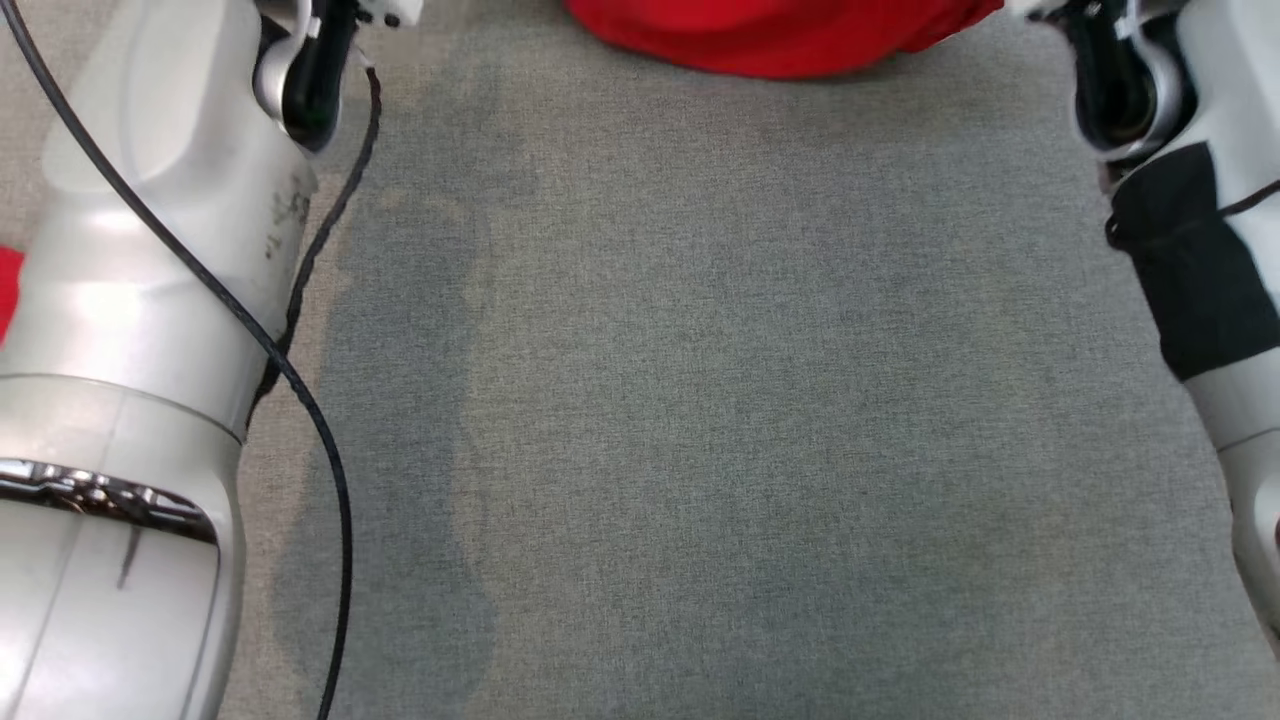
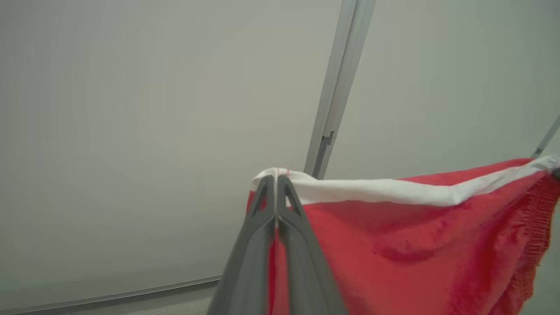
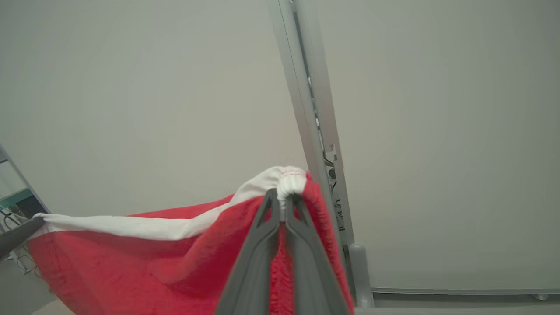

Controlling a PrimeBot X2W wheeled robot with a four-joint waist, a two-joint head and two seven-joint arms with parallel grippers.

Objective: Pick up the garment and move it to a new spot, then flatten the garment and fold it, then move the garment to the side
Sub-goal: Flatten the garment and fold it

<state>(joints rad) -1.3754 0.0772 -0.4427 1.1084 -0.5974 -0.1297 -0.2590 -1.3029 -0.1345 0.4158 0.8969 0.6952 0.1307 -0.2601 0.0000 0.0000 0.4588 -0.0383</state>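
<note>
The garment (image 1: pixel 780 35) is red with a white band along its top edge. In the head view its lower part hangs at the top middle, above the grey cloth surface (image 1: pixel 700 400). My left gripper (image 2: pixel 276 179) is shut on one corner of the white band, with the red cloth (image 2: pixel 393 245) stretching off to the right. My right gripper (image 3: pixel 285 194) is shut on the other corner, and the garment (image 3: pixel 131 262) spreads away to the left. The band runs fairly taut between the two grips. Both pale forearms (image 1: pixel 150 250) rise along the head view's sides.
A black cable (image 1: pixel 300 380) hangs by the left forearm. A black cloth wrap (image 1: pixel 1195 260) sits on the right forearm. Pale walls and a grey metal post (image 3: pixel 315 131) stand behind the held garment. A small red patch (image 1: pixel 8 290) shows at the far left edge.
</note>
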